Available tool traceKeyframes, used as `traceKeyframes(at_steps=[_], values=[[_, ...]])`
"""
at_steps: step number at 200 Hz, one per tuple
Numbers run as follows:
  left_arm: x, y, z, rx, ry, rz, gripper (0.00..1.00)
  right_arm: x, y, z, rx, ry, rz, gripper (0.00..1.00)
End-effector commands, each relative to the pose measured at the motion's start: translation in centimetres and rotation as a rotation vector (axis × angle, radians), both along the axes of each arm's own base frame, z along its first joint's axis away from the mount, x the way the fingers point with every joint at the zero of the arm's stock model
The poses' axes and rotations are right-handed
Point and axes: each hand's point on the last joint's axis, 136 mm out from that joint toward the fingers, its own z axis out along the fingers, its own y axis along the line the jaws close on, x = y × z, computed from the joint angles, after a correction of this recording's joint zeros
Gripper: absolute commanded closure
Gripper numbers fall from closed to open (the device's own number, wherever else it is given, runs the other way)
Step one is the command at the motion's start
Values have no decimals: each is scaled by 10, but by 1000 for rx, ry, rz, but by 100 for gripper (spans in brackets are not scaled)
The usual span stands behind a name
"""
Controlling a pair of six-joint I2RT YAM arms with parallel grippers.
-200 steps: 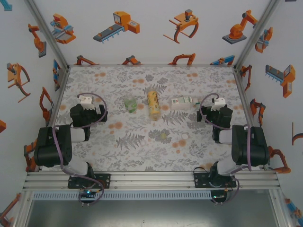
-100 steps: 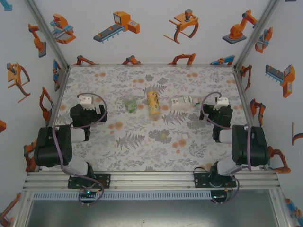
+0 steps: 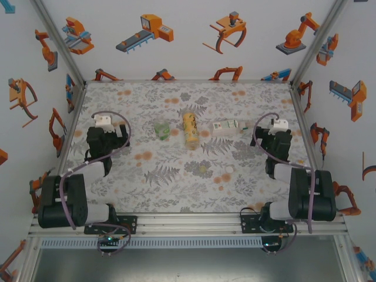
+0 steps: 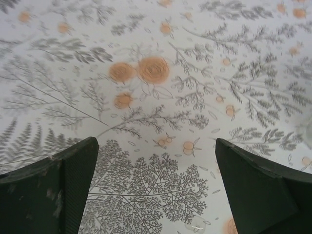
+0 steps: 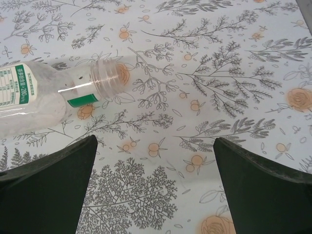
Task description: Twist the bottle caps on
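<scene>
Sideways, clear open-necked bottle (image 5: 53, 97)

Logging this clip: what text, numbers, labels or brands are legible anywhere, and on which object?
"260": on the white-green label of the lying clear bottle, right wrist view; the characters around it are unclear.
Remaining print on that label: too small to read.
Yellow bottle label: too blurred to read.
Green-tinted bottle: no text made out.
</scene>
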Motion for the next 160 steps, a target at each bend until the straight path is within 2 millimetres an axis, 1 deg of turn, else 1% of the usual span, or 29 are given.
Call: traceKeyframes(at_steps=[1,21,38,45,63,86,100,111,116,129,150,160], values=[[-4,14,21,15,35,141,3,1,-6,9,29,43,-41,7],[-7,2,42,-22,55,131,3,0,-4,11,81,96,-46,9],[-6,-13,65,-30,77,86,3,0,2,10,120,129,-30,10],[-5,-20,74,-26,91,60,3,0,4,10,124,139,-20,12],[-3,-46,97,-23,112,-52,2,-1,3,13,136,161,-30,14],[-4,-83,119,-2,116,-208,2,-3,1,22,188,179,-73,17],[-5,-103,130,30,106,-287,2,-3,-2,27,256,203,-123,20],[-6,-115,136,35,113,-332,2,-3,-2,30,340,231,-169,23],[-7,-118,141,26,114,-349,2,-4,0,30,383,249,-181,24],[-10,-123,145,9,134,-371,2,-4,8,31,493,289,-204,25],[-19,-123,153,-6,141,-379,2,-4,28,36,615,322,-238,25],[-24,-122,158,-6,135,-382,2,-4,33,38,661,326,-292,25]])
